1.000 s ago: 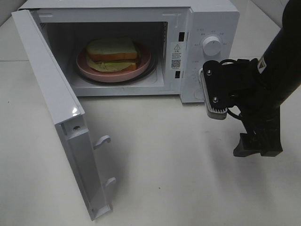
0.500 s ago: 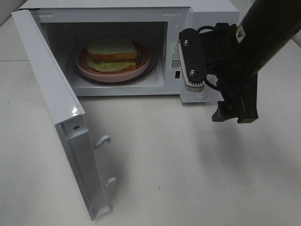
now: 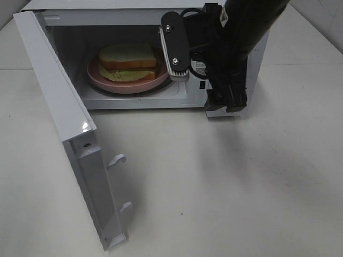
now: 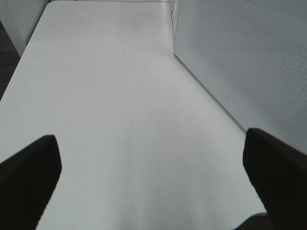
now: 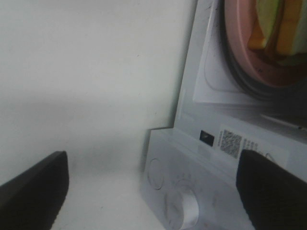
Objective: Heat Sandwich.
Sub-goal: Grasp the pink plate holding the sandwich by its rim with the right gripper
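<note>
– Right gripper up at the top centre of the high view, hanging in front of the open microwave, over the right edge of the cavity mouth! One black finger with a ribbed pale pad shows side-on. From here I cannot tell how far the jaws stand apart.
– And the sandwich?
– Inside the oven, upper left of the frame, lying flat on the pink plate. It's near square, so barely any long axis, though it reads a touch wider across the frame. Its layered edge, green filling between brown crusts, faces out towards the open front. Door swung wide at the left, white table across the lower frame.
– Over to the left wrist view.
– Left gripper: two dark fingertips spread wide, only bare table between them. A white dotted panel stands on the table just beside one fingertip.
– Right wrist view?
– Right gripper spread wide too, fingertips far apart and holding nothing. Between them sits the control panel with its knob and a QR label. Beyond that, the pink plate and a sliver of sandwich, orange crust and green showing, cropped by the frame's edge.
</note>
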{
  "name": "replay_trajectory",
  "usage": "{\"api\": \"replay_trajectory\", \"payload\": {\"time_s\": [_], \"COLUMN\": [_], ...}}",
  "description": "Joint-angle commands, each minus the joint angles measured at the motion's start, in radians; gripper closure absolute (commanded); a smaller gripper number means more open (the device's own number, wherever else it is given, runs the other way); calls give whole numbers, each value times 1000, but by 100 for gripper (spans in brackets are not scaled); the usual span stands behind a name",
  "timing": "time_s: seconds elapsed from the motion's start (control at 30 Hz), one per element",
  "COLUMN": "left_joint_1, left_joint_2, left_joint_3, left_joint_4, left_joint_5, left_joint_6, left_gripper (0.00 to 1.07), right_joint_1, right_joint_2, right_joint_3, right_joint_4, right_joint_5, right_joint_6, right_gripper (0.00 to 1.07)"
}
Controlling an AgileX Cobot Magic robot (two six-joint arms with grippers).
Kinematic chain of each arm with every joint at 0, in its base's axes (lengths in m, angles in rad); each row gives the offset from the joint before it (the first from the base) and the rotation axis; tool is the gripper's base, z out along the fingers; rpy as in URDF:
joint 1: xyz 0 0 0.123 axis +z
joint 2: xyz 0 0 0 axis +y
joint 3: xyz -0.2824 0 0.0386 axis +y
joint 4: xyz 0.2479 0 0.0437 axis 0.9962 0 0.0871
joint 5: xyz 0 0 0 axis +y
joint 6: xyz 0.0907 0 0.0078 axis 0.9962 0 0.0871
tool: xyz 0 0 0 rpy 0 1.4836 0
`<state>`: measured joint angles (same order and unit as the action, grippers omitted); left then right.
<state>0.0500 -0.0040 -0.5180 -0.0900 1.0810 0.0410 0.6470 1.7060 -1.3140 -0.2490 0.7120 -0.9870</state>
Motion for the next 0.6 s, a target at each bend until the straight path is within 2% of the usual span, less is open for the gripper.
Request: {"api": "replay_trajectory", "payload": {"time_s": [0.03, 0.23, 0.6], "left_joint_1": [2, 2, 2], "left_joint_2": [-17, -17, -17], "left_joint_3": [2, 2, 2], "left_joint_4": [0, 0, 0], "left_joint_5": [-10, -10, -10], "left_joint_6": [-3, -3, -3], "left_gripper": [9, 9, 9], "right_joint_1": [8, 19, 30], "right_joint_2": [28, 110, 220], "right_joint_3": [-41, -126, -218], "right_joint_4": [-5, -2, 26], "right_joint_5": [-14, -18, -69], "right_joint_6": [9, 9, 9], "right_gripper": [18, 19, 21]}}
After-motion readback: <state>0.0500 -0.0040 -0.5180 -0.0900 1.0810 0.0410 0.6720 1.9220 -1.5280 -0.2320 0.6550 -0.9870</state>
